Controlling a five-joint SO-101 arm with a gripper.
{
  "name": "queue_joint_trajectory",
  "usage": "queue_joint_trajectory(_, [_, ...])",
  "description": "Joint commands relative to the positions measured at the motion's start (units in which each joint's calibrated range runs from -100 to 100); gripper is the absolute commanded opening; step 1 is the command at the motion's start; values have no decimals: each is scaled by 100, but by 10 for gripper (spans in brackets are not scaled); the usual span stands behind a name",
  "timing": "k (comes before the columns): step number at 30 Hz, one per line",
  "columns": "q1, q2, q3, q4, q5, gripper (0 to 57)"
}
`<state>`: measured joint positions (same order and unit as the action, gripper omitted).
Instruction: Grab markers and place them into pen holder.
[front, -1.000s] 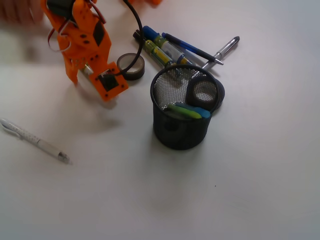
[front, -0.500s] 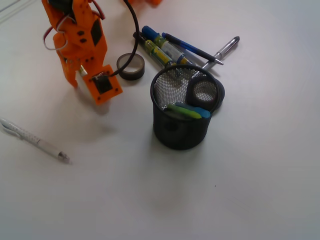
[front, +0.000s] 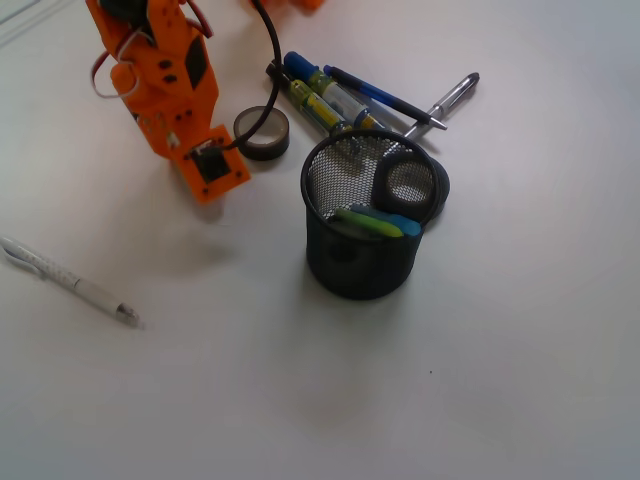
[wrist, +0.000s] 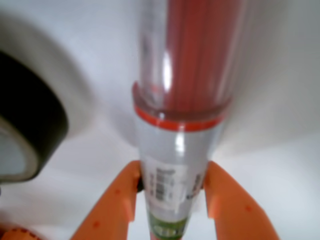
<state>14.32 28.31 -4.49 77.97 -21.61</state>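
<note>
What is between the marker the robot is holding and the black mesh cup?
Only a tape roll lies near that path; otherwise bare table. The gripper clamps the red-capped marker, left of the pen holder, whose open top already holds markers.

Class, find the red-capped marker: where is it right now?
In the wrist view the red-capped marker sits between the orange fingers of the gripper, with a dark tape roll to its left.

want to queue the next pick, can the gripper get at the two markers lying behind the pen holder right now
Probably not yet: the gripper is shut on a red-capped marker. The two markers lie uncovered beyond the pen holder.
</note>
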Motion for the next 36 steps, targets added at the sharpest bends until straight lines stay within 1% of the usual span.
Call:
queue_joint_trajectory(1, [22,-855,-583,462,-15,6])
queue_joint_trajectory(7, [179,-1866,-1498,1416,-366,5])
queue_joint_trajectory(10, [37,-2215,-1978,1617,-664,5])
queue_joint_trajectory(13, [-344,-2461,-2395,1809,-1123,5])
queue_joint_trajectory(17, [-1151,-2657,-2748,1617,-1836,5])
queue_joint_trajectory(24, [-2497,-2580,-2948,200,-2662,5])
queue_joint_trajectory(29, [-2946,-2385,-2948,-815,-2725,5])
queue_joint_trajectory(33, [-3043,-1985,-2948,-1480,-2379,5])
queue_joint_trajectory(36, [-2998,-1781,-2848,-1550,-2222,5])
